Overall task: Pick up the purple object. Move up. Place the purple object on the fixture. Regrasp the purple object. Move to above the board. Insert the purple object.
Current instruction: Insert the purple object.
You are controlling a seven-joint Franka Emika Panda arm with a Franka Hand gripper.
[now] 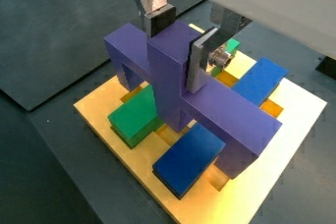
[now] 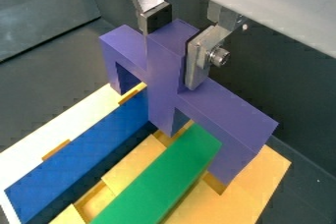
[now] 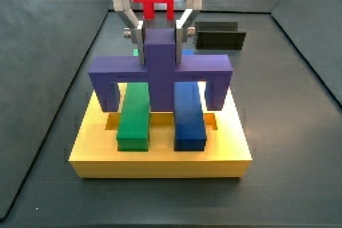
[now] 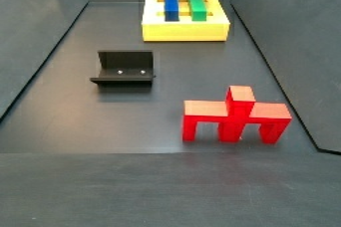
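The purple object [image 1: 197,100] [image 2: 157,61] stands upright over the yellow board [image 1: 98,110] [image 3: 160,157], stem up and both end legs down. In a side view its legs [image 3: 107,92] hover above the board's top at the far end, straddling the green bar [image 3: 134,117] and the blue bar [image 3: 190,117]. How high the legs hover I cannot tell. My gripper [image 1: 180,41] [image 2: 175,39] [image 3: 160,34] is shut on the stem, one silver finger on each side. The black fixture [image 4: 124,69] stands on the floor apart from the board, with nothing in it.
A red piece [image 4: 237,119] of similar shape lies on the dark floor, to the right of the fixture. The board [image 4: 186,32] sits at the far end in that side view. Raised dark walls edge the floor on both sides.
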